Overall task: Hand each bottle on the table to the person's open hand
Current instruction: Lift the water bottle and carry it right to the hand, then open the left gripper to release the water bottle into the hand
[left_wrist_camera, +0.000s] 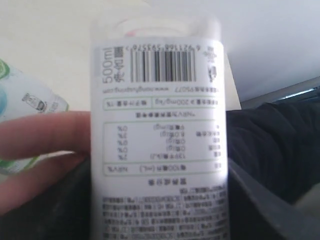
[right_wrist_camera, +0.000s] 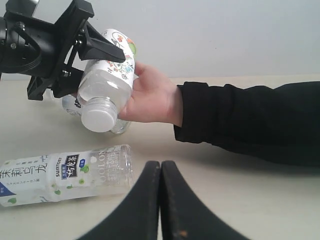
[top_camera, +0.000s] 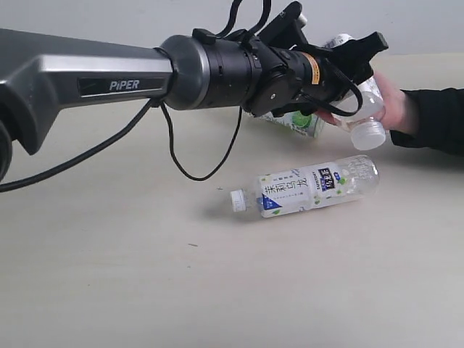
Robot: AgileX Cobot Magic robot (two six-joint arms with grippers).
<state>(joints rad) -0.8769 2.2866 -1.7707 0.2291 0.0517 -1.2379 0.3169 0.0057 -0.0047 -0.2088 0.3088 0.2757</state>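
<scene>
- The left claw (right_wrist_camera: 90, 72) is clamped across a white-capped bottle (right_wrist_camera: 107, 87), whose body already touches the person's open hand (right_wrist_camera: 150, 95), cap end jutting past the palm.
- The right claw (right_wrist_camera: 161, 200) is pressed together, holding nothing.
- A blue-labelled bottle (top_camera: 312, 187) lies sideways on the surface (top_camera: 145, 275), probably nearer the right claw.
- A green-labelled bottle (top_camera: 301, 123) lies behind it.

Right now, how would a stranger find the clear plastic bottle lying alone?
Look at the pale beige table, near the person's bare hand. A clear plastic bottle with a white cap lies on its side. Unlike the green-labelled bottle by the hand, it lies alone with a blue-white label.
</scene>
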